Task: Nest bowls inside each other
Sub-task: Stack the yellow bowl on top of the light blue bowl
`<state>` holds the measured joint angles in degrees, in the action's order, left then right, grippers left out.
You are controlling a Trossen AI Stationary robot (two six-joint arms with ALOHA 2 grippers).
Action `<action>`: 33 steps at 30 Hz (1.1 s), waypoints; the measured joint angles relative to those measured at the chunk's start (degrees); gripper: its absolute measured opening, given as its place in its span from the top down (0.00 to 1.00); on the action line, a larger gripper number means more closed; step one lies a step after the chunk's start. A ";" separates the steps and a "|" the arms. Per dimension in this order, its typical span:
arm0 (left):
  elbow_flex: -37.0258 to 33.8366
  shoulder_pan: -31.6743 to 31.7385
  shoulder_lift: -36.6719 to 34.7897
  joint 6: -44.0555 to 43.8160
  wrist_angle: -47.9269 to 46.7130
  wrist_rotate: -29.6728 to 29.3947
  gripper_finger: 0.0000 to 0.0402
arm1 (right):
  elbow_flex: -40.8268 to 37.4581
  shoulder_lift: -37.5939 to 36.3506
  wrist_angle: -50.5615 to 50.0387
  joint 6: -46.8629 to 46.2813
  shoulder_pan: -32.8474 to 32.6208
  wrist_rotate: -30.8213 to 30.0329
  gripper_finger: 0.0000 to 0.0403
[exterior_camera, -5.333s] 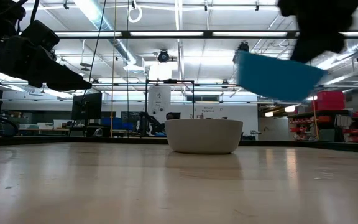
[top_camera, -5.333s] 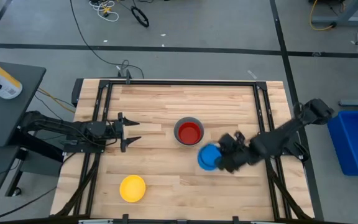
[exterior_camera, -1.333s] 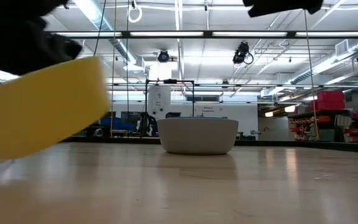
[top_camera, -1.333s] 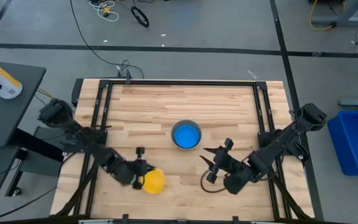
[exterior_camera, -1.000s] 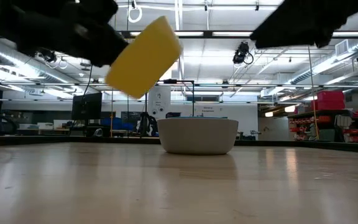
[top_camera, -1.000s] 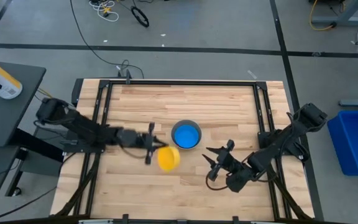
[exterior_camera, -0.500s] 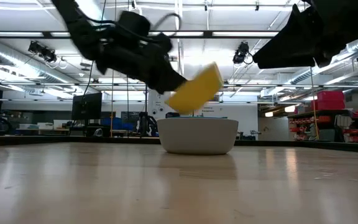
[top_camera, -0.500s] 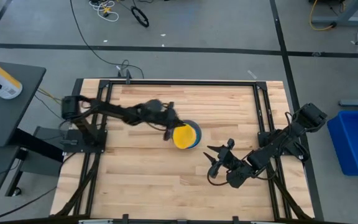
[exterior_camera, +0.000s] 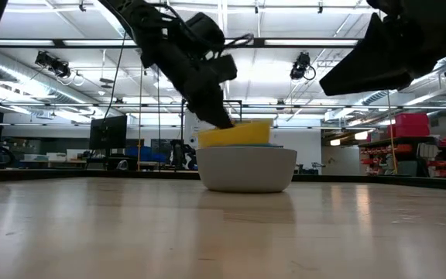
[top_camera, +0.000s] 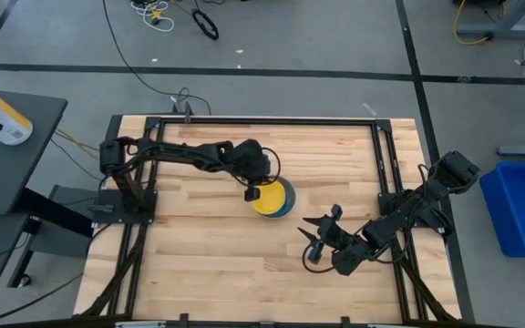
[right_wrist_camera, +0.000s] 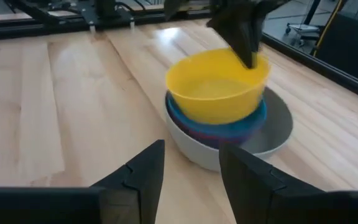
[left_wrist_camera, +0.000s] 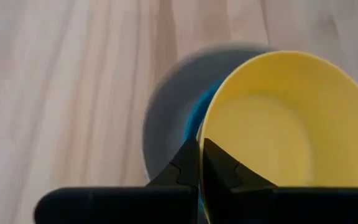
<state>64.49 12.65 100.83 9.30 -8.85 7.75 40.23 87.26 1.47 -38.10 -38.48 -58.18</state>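
A grey bowl (top_camera: 287,208) stands at the table's middle with a blue bowl (right_wrist_camera: 232,127) nested inside it. A yellow bowl (top_camera: 271,199) sits nearly level on top, its lower part down inside the blue bowl's rim (left_wrist_camera: 197,111). My left gripper (top_camera: 252,192) reaches in from the table's left and is shut on the yellow bowl. My right gripper (top_camera: 313,240) hovers open to the near right of the stack, holding nothing. My left gripper pinches the yellow bowl's rim (left_wrist_camera: 204,134) on the far side. One finger (left_wrist_camera: 224,169) is inside the bowl and one (left_wrist_camera: 185,165) outside. The fingers slant down from the left. The bowl stays almost level, its base hidden inside the blue bowl.
Black rails (top_camera: 153,146) frame the wooden tabletop (top_camera: 208,255) on the left, far and right sides. Bare wood lies all around the stack.
My left gripper has carried the yellow bowl from the near left of the grey bowl toward the far right and down over the stack. The bowl, steeply tilted before, has come nearly level with its lower part inside the blue bowl.
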 joint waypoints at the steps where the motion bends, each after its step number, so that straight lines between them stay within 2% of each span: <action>1: 0.07 0.17 0.34 0.10 -1.22 0.52 0.99 | 0.00 0.00 -0.04 -0.01 0.00 0.08 0.60; 6: 3.02 0.26 5.93 -0.50 -2.90 4.26 0.99 | 0.09 0.00 -0.61 -0.01 0.00 0.35 0.60; 10: 6.92 -0.16 9.93 -0.82 -5.03 4.85 0.99 | 0.11 0.00 -1.29 -0.44 0.00 0.34 0.59; 16: 11.00 -1.29 10.17 0.98 -10.79 3.65 0.99 | 0.11 0.00 -1.26 -0.45 0.22 0.38 0.56; 18: 11.06 -1.58 9.53 2.36 -11.29 3.70 0.95 | 0.11 0.00 -1.29 -0.47 0.22 0.40 0.54; 25: 11.03 -2.22 9.27 1.98 -10.72 4.44 0.63 | 0.11 0.00 -1.66 -0.63 0.22 0.41 0.49; 30: 11.03 -2.26 9.15 3.45 -8.89 6.25 0.38 | 0.11 0.00 -1.68 -0.64 0.22 1.35 0.48; 33: 11.03 -2.20 9.10 5.06 -8.48 6.59 0.27 | 0.11 0.00 -1.73 -0.95 0.22 1.36 0.50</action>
<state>75.53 10.45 109.93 14.35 -17.32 14.34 40.34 87.26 -0.26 -39.05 -38.26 -56.82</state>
